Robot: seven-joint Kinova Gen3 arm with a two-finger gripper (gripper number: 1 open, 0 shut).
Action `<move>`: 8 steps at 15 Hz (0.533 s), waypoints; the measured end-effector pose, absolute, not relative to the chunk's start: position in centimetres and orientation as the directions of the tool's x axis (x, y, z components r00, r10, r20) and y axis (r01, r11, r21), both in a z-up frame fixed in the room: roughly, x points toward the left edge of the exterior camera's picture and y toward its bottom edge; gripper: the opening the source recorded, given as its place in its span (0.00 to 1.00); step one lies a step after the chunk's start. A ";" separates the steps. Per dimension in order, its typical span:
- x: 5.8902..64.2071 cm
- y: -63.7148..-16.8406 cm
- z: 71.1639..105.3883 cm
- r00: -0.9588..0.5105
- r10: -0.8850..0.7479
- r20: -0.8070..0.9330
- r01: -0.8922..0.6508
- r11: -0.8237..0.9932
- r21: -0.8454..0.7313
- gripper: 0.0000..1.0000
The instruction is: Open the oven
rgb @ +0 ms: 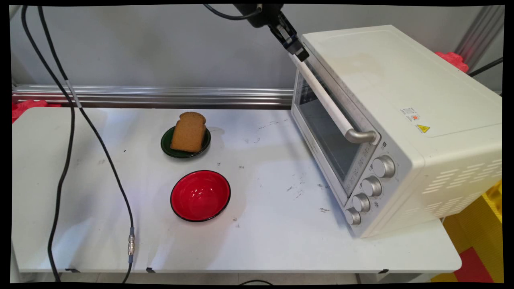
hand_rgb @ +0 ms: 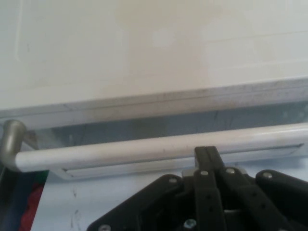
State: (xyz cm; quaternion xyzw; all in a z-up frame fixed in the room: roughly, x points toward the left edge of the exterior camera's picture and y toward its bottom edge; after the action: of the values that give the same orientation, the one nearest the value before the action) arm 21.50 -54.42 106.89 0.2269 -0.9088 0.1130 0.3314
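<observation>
We see a black gripper (rgb: 296, 45) at the top edge, above the oven (rgb: 401, 120), built of jointed, flat black links. From the hand camera its linkage (hand_rgb: 211, 197) shows silver screws and rivets at the pivots. Thin black cables (rgb: 68, 132) hang left of the oven, one carrying a silver connector (rgb: 131, 243).

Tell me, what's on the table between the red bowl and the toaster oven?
Nothing. In the main view, only bare, scuffed white table lies between the red bowl and the toaster oven.
</observation>
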 end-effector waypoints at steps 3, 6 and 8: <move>20.9 -54.7 106.1 -0.669 -0.340 0.661 -0.485 0.874 -0.042 0.00; 20.4 -54.9 105.3 -0.658 -0.350 0.667 -0.491 0.871 -0.027 0.00; 20.1 -55.1 104.7 -0.651 -0.355 0.671 -0.493 0.870 -0.017 0.00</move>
State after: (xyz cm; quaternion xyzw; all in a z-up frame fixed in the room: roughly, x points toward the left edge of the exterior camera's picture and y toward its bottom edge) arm 20.07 -55.10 104.74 0.2348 -0.9031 0.0995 0.3455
